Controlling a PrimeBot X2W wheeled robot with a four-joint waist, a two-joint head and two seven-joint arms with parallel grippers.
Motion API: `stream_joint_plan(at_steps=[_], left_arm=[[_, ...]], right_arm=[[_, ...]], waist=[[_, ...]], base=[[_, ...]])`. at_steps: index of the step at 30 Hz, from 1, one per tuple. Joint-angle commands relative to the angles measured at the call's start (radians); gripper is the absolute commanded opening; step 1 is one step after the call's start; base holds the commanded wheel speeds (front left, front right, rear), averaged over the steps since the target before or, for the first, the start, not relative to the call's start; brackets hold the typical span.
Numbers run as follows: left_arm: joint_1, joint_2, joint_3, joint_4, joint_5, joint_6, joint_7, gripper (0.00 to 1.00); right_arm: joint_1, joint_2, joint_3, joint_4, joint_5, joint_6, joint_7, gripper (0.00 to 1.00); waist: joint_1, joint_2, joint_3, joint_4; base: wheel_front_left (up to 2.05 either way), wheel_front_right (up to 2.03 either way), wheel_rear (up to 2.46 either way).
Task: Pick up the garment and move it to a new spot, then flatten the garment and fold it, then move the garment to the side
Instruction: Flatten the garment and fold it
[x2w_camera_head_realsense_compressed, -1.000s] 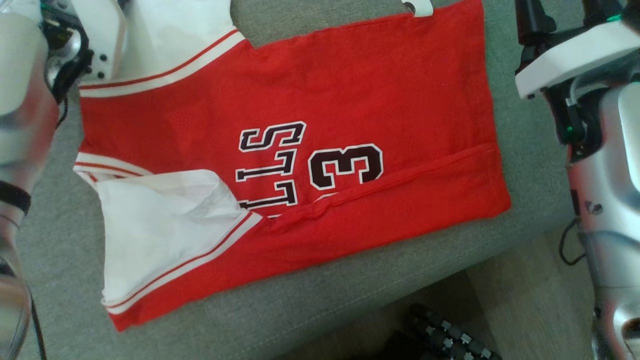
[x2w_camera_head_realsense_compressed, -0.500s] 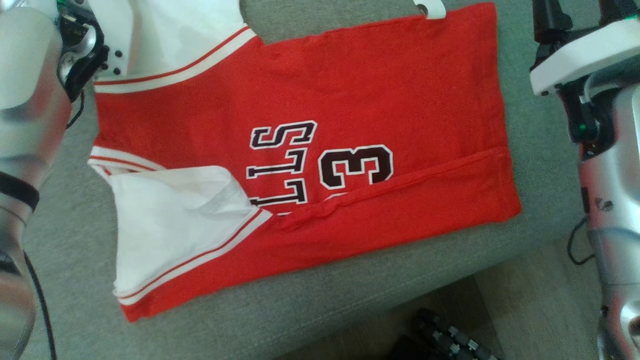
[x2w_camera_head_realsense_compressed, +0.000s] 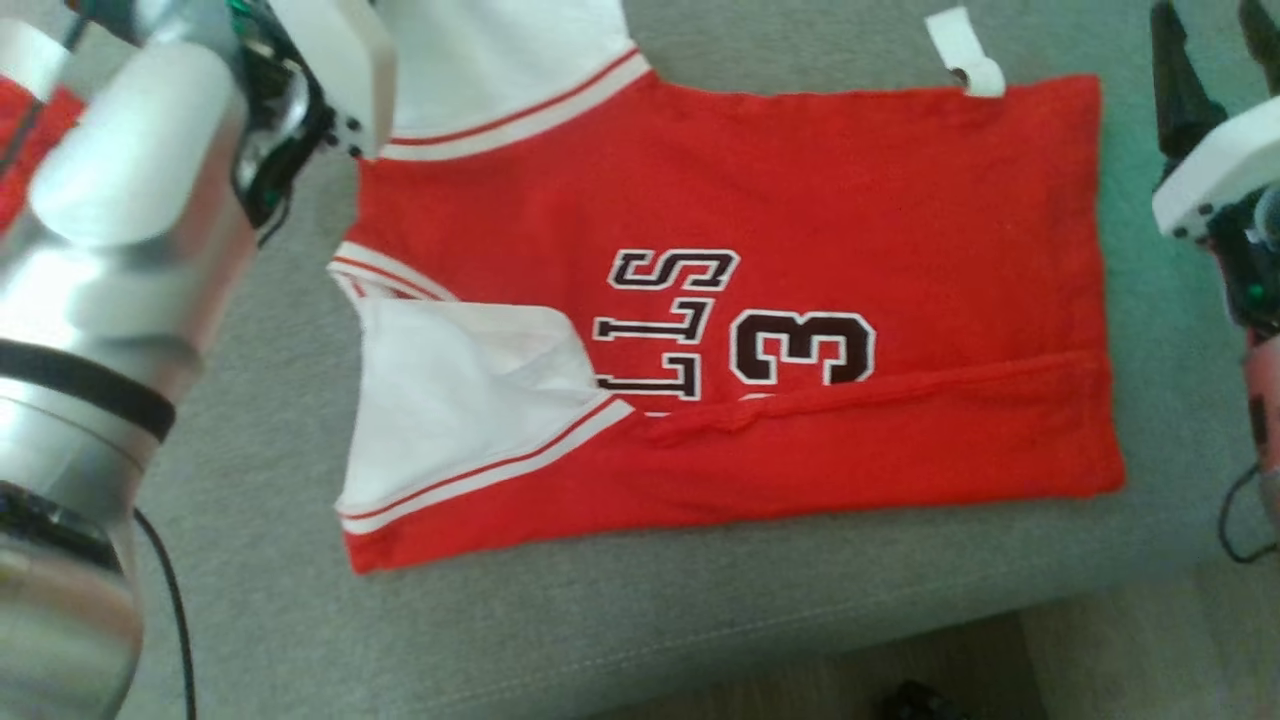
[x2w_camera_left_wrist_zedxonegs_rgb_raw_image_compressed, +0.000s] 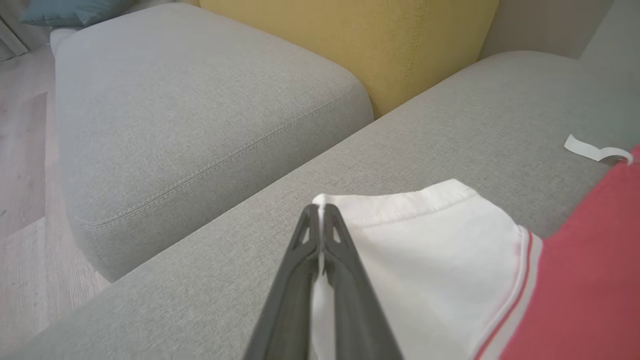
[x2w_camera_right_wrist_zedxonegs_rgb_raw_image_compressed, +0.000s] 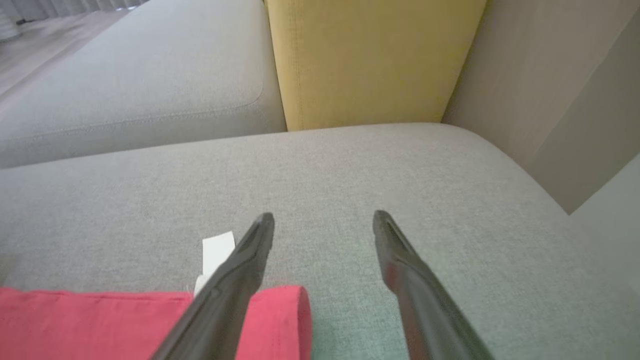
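The garment (x2w_camera_head_realsense_compressed: 800, 200), a red jersey with white sleeves and dark lettering, lies spread on the grey sofa seat (x2w_camera_head_realsense_compressed: 250, 500), its near long edge folded over. In the left wrist view my left gripper (x2w_camera_left_wrist_zedxonegs_rgb_raw_image_compressed: 320, 212) is shut on the hem of the far white sleeve (x2w_camera_left_wrist_zedxonegs_rgb_raw_image_compressed: 425, 250), with white cloth pinched between the fingers. In the head view my left arm (x2w_camera_head_realsense_compressed: 150, 200) covers that gripper. My right gripper (x2w_camera_right_wrist_zedxonegs_rgb_raw_image_compressed: 324, 220) stands open just above the seat beside the garment's far red corner (x2w_camera_right_wrist_zedxonegs_rgb_raw_image_compressed: 100, 320), touching nothing; it shows again in the head view at the top right (x2w_camera_head_realsense_compressed: 1208, 30).
A white tag (x2w_camera_head_realsense_compressed: 965, 50) sticks out from the garment's far edge. A yellow back cushion (x2w_camera_left_wrist_zedxonegs_rgb_raw_image_compressed: 350, 40) and a second grey seat (x2w_camera_left_wrist_zedxonegs_rgb_raw_image_compressed: 200, 100) lie beyond. The sofa's front edge (x2w_camera_head_realsense_compressed: 700, 650) drops to wooden floor (x2w_camera_left_wrist_zedxonegs_rgb_raw_image_compressed: 20, 175).
My left gripper has shut on the white sleeve's hem. The head camera has moved, shifting the whole picture right and turning it clockwise. The garment lies as before and the right gripper stays open.
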Motion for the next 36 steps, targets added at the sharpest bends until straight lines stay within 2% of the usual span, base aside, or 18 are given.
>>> stream_joint_plan(at_steps=[1,10,21,28,29,30,36], left_arm=[[-0.035,0.024,0.027,-0.037,-0.003,0.006,-0.013,0.0],[0.009,0.039,0.008,-0.182,0.001,0.035,0.0,0.0],[0.023,0.088,0.004,-0.325,-0.002,0.076,0.052,0.0],[0.025,0.107,0.003,-0.365,-0.003,0.093,0.07,0.0],[0.026,0.109,0.002,-0.368,-0.003,0.095,0.071,0.0],[0.027,0.11,0.002,-0.37,-0.003,0.097,0.072,0.0],[0.028,0.12,0.005,-0.376,-0.006,0.107,0.072,0.0]], right_arm=[[-0.001,-0.024,0.015,-0.012,0.015,0.003,0.013,1.0],[-0.019,-0.086,0.102,0.116,0.1,0.003,0.127,1.0],[-0.076,-0.121,0.183,0.202,0.154,0.003,0.141,1.0],[-0.095,-0.127,0.245,0.234,0.198,0.003,0.167,0.98],[-0.097,-0.128,0.253,0.237,0.205,0.003,0.169,0.23],[-0.098,-0.13,0.26,0.239,0.211,0.003,0.17,0.0],[-0.109,-0.143,0.288,0.243,0.236,0.003,0.142,0.0]], waist=[[-0.0001,0.0,-0.018,0.029],[-0.0001,0.0,-0.019,0.074],[-0.0001,0.0,0.022,0.093],[-0.0001,0.0,0.034,0.095],[-0.0001,0.0,0.034,0.094],[-0.0001,0.0,0.034,0.094],[-0.0001,0.0,0.036,0.093]], base=[[0.0,0.0,0.0],[0.0,0.0,0.0],[0.0,0.0,0.0],[0.0,0.0,0.0],[0.0,0.0,0.0],[0.0,0.0,0.0],[0.0,0.0,0.0]])
